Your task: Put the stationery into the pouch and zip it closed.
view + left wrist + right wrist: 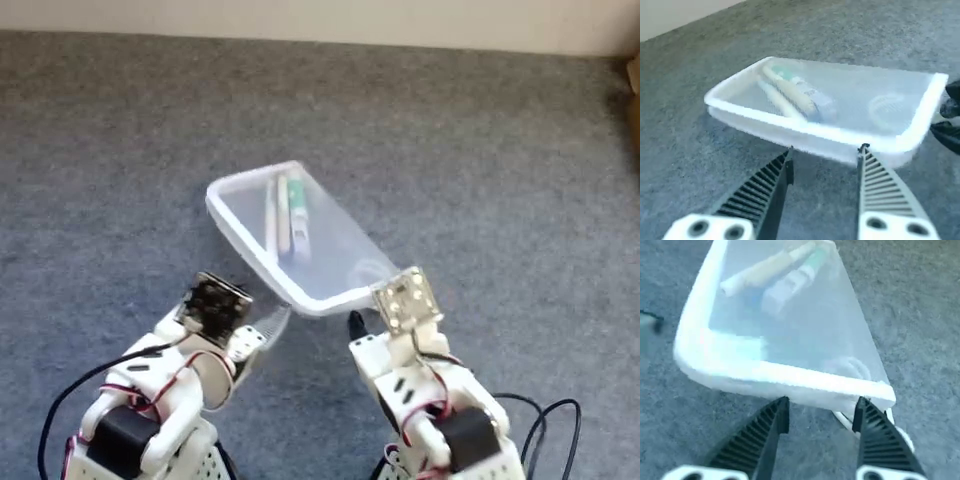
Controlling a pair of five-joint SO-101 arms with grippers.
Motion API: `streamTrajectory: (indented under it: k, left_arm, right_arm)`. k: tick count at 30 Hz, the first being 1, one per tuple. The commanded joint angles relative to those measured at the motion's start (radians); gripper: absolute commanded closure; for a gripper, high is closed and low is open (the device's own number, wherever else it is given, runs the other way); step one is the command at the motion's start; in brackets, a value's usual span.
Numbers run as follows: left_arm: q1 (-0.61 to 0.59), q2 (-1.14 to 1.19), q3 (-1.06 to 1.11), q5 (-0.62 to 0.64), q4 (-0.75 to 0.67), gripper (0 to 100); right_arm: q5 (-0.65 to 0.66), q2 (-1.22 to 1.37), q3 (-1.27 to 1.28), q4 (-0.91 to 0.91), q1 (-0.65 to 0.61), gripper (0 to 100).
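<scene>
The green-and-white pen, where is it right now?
In the high view the green-and-white pen lies inside the clear pouch near the table's middle, toward the pouch's far end, right beside a slimmer white pen.

Grey carpet (120,150) meets a pale wall (300,15) at the far edge.

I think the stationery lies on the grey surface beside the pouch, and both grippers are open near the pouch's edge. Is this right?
One detail is wrong. The stationery lies inside the translucent pouch, not beside it, as the high view shows. The rest holds: the left gripper and the right gripper are open near the pouch's edge.
</scene>
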Motion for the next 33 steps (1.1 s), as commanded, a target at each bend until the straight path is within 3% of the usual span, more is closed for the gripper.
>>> streamTrajectory:
  k: [1,8,16,22,33]
  left_arm:
    - [-0.102,-0.013,-0.064,0.08,-0.008,79]
    - [-0.206,-0.013,-0.051,0.155,-0.083,80]
    - [-0.222,-0.013,0.019,0.155,-0.183,80]
    - [-0.223,-0.013,0.015,0.152,-0.181,80]
    - [-0.303,-0.013,0.021,0.15,-0.175,86]
  right_arm:
    - [0.008,-0.012,0.081,-0.124,0.059,80.0]
    - [0.008,-0.012,0.116,-0.137,0.162,80.0]
    - [0.008,-0.012,0.177,-0.136,0.252,80.7]
    - [0.006,-0.012,0.168,-0.134,0.295,99.8]
    - [0.012,-0.012,-0.107,0.124,0.42,99.5]
